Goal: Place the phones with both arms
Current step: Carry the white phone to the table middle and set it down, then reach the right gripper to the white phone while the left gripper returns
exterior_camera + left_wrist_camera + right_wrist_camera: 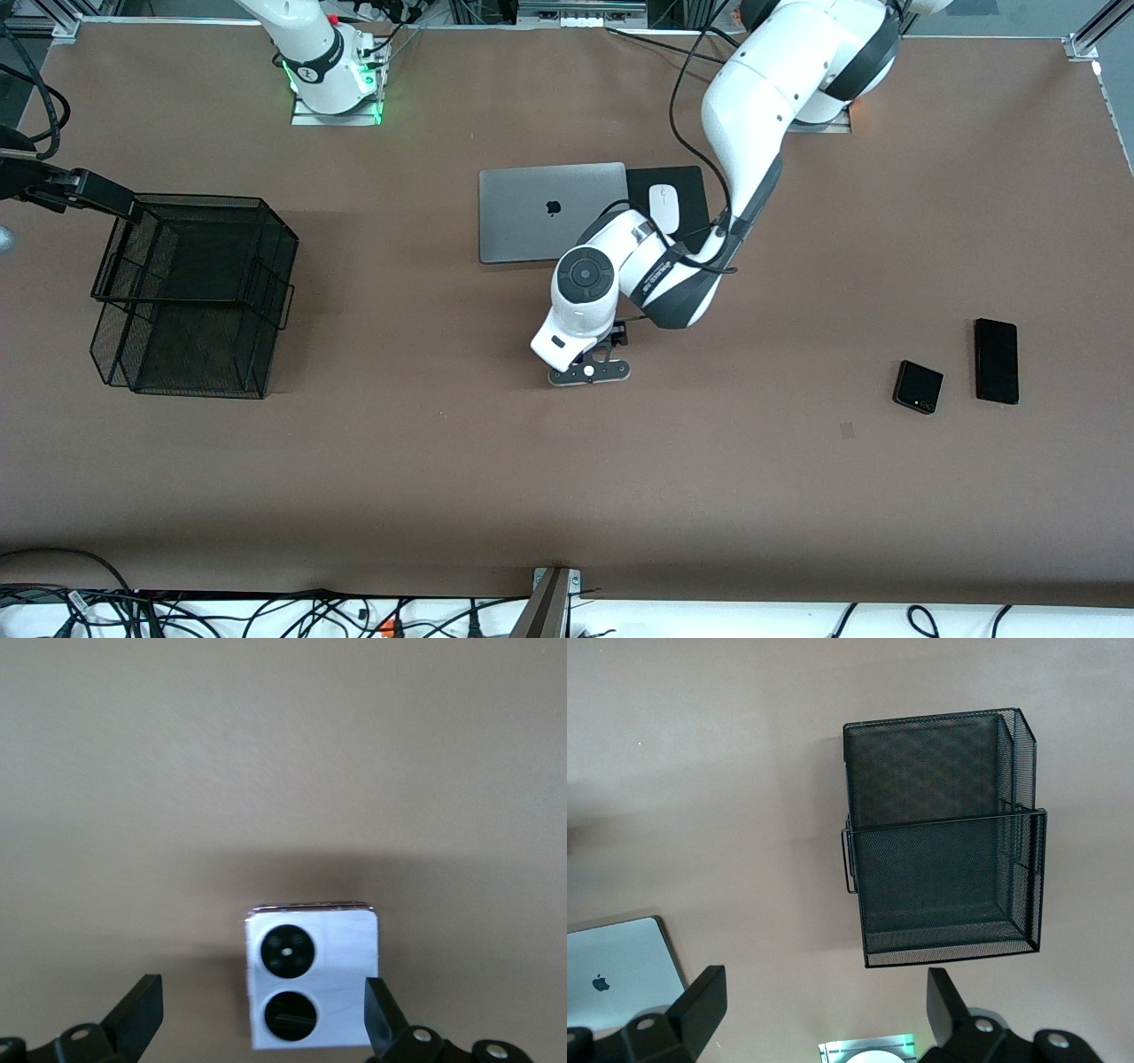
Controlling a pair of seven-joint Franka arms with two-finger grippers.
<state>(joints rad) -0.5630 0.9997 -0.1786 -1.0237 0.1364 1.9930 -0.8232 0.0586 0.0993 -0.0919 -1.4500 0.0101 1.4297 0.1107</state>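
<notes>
Brown table point(443, 461), three phones point(917, 386), two arms point(753, 106)

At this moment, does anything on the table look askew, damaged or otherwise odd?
Only slightly: the small square black phone lies tilted beside the straight long black slab phone. The lilac square phone lies flat below the open left gripper's fingers. The black wire-mesh basket looks intact.
</notes>
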